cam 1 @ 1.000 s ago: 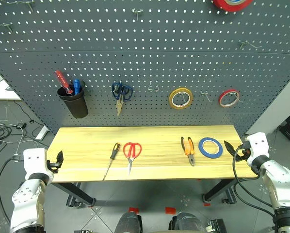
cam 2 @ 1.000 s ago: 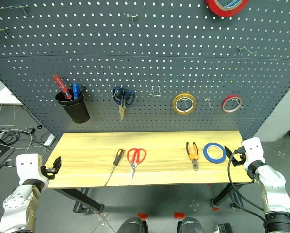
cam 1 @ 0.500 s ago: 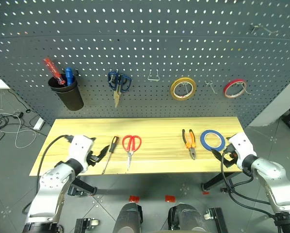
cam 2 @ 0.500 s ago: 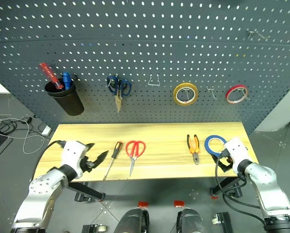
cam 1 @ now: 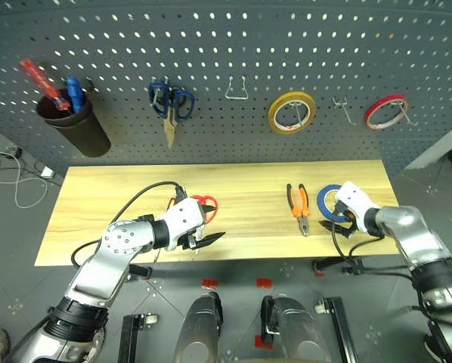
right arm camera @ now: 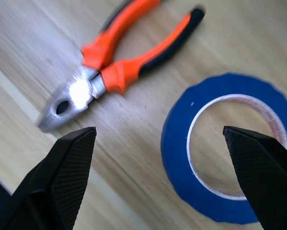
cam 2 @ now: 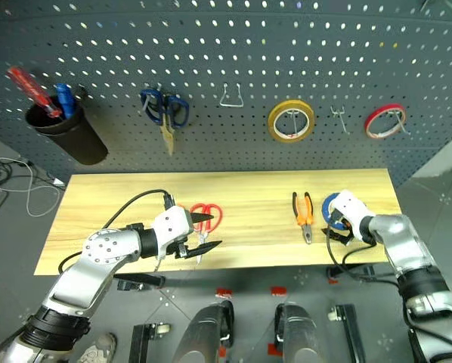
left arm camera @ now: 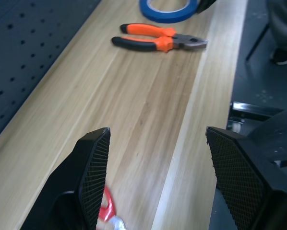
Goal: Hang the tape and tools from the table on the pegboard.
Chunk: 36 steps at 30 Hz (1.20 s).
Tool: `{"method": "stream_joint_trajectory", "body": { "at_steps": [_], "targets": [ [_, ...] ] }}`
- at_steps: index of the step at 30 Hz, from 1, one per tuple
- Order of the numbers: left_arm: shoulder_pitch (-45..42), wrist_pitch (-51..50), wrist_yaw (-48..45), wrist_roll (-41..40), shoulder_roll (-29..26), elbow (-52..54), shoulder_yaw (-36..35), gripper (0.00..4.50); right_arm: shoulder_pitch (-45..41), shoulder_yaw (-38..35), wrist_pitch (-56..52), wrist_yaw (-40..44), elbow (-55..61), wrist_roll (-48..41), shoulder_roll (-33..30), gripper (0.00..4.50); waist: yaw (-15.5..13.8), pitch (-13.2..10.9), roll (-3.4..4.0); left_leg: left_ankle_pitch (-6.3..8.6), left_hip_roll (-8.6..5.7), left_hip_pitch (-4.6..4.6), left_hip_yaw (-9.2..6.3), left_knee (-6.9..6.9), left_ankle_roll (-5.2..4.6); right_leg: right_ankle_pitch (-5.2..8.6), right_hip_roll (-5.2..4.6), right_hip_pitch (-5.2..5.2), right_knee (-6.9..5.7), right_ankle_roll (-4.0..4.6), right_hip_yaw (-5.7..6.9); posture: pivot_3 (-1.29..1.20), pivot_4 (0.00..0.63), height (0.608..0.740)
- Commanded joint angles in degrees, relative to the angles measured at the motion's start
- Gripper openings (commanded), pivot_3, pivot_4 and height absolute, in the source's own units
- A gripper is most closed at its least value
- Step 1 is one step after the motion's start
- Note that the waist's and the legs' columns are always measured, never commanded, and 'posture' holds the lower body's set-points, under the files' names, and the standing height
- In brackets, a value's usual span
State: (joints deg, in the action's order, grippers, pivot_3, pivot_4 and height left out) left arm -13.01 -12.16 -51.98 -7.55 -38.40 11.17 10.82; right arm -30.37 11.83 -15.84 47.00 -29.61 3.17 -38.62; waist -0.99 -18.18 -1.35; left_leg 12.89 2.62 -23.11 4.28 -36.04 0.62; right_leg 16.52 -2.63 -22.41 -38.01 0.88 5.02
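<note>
1. Partly hidden: red-handled scissors (cam 2: 204, 220) near the front edge of the table (cam 1: 97, 204), left of centre, with the blades covered by the left gripper (cam 1: 205, 232). Only a sliver of red handle (left arm camera: 105, 209) visible between that gripper's fingers in the left wrist view.
2. Not made out: the slim screwdriver, if any, behind the left arm.
3. Left gripper spread open, holding nothing, hovering over the scissors at the front edge.
4. Blue tape (right arm camera: 225, 148) flat on the tabletop near the right end, partly covered in the head views by the right gripper (cam 1: 334, 224). Seen in part in the right wrist view, with a white inner ring.
5. Right gripper wide open, empty, fingers either side of the tape's near rim; contact cannot be told.
6. Pliers (cam 1: 297, 206) with orange-and-black handles just left of the tape, apart from it, jaws pointing toward the front edge.
7. Pegboard (cam 1: 233, 45) behind the table's rear edge, carrying a black cup (cam 1: 69, 125) with a red-handled screwdriver (cam 1: 39, 79), blue-handled scissors (cam 1: 168, 99), a bare wire hook (cam 1: 236, 89), a yellow tape ring (cam 1: 292, 112) and a red tape ring (cam 1: 385, 111).
8. Left wrist view: pliers and tape at the table's far end, tape cut off by the frame.
</note>
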Motion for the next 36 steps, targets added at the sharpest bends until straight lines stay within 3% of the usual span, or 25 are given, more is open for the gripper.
{"method": "stream_joint_trajectory", "body": {
  "at_steps": [1, 3, 6, 12, 16, 22, 25, 27, 31, 36],
  "targets": [
    [-0.5, 1.5, -1.8, 0.7, 0.6, 1.7, 2.4, 3.35, -4.6, 3.2, 3.6, 1.9, -10.4, 4.1, 0.8, 4.50, 0.0, -0.5, -0.01, 0.00, -0.02, -0.02, 0.04, 0.00, 0.04, 0.01, -0.03, -0.03, 0.02, -0.02, 0.00, 0.01, 0.379, 0.740],
    [-0.5, 2.3, -2.6, 1.1, 0.6, 1.7, 3.4, 3.35, -7.1, 4.5, 4.4, 2.9, -15.4, 5.6, 1.3, 4.50, 0.0, -0.8, -0.02, 0.01, -0.03, -0.13, 0.08, 0.00, 0.06, 0.04, -0.08, -0.14, 0.01, -0.05, 0.01, 0.01, 0.379, 0.740],
    [-1.2, 2.7, -2.8, 1.1, 1.6, 1.6, 4.2, 3.39, -9.7, 5.8, 5.0, 4.4, -21.1, 7.6, 1.0, 3.96, 0.0, -0.9, -0.12, 0.01, -0.04, -0.27, 0.13, -0.04, 0.06, 0.04, -0.15, -0.29, -0.01, -0.05, 0.08, 0.01, 0.376, 0.740],
    [-1.8, 2.6, -4.3, -0.1, 3.6, 1.8, 4.9, 3.39, -10.1, 6.3, 6.3, 5.8, -22.7, 9.7, -0.4, 1.89, -0.1, -0.9, -0.13, 0.01, -0.06, -0.26, 0.11, -0.12, 0.06, 0.03, -0.23, -0.23, -0.06, -0.07, 0.16, -0.01, 0.365, 0.740],
    [-2.5, 2.7, -3.5, -0.8, 6.1, 0.8, 4.5, 3.39, -5.4, 4.8, 8.4, 3.9, -14.2, 10.2, -3.4, 0.66, -0.5, -0.9, -0.12, 0.01, -0.10, -0.27, 0.12, -0.16, 0.06, 0.03, -0.29, -0.21, -0.06, -0.09, 0.20, -0.03, 0.353, 0.740],
    [-3.6, 2.5, -1.8, -0.5, 9.0, -0.3, 4.3, 3.39, 17.1, -7.6, 4.4, -8.4, 25.1, 12.3, -9.6, 0.66, -0.4, -0.9, -0.06, 0.01, -0.13, -0.75, 0.15, -0.14, 0.07, 0.10, -0.36, -0.62, -0.11, -0.22, 0.36, -0.07, 0.342, 0.740],
    [-5.1, 2.2, -0.3, -2.1, 11.3, -0.7, 2.9, 3.39, 30.1, -13.8, -1.3, -15.5, 47.4, 15.8, -4.6, 0.66, 0.2, -0.9, -0.07, 0.01, -0.07, -0.83, 0.27, -0.09, 0.08, 0.11, -0.33, -0.80, -0.19, -0.25, 0.34, -0.09, 0.337, 0.740],
    [-6.1, 2.4, 0.5, -2.5, 12.3, -1.3, 2.2, 3.39, 33.8, -15.1, -2.2, -19.1, 54.7, 18.5, -1.9, 0.66, 1.0, -0.9, -0.09, 0.00, -0.05, -0.80, 0.27, -0.10, 0.09, 0.11, -0.32, -0.82, -0.25, -0.27, 0.33, -0.09, 0.335, 0.740],
    [-9.5, 1.3, 2.3, -4.8, 15.1, -2.9, 0.0, 3.39, 31.6, -15.5, 1.2, -24.9, 61.1, 22.9, 0.8, 0.66, 1.5, -0.9, -0.09, 0.00, -0.10, -0.73, 0.38, -0.48, 0.09, 0.28, -0.39, -0.86, -0.69, -0.61, 0.12, -0.11, 0.327, 0.740],
    [-12.2, 1.1, 3.1, -5.2, 16.6, -4.4, -0.9, 3.39, 20.5, -14.6, 7.0, -25.9, 52.5, 21.3, -0.5, 0.66, 2.4, -0.9, -0.14, 0.01, -0.08, -0.77, 0.39, -0.90, 0.04, 0.16, -0.37, -0.87, -0.89, -0.80, 0.02, -0.10, 0.315, 0.740]
  ]
}}
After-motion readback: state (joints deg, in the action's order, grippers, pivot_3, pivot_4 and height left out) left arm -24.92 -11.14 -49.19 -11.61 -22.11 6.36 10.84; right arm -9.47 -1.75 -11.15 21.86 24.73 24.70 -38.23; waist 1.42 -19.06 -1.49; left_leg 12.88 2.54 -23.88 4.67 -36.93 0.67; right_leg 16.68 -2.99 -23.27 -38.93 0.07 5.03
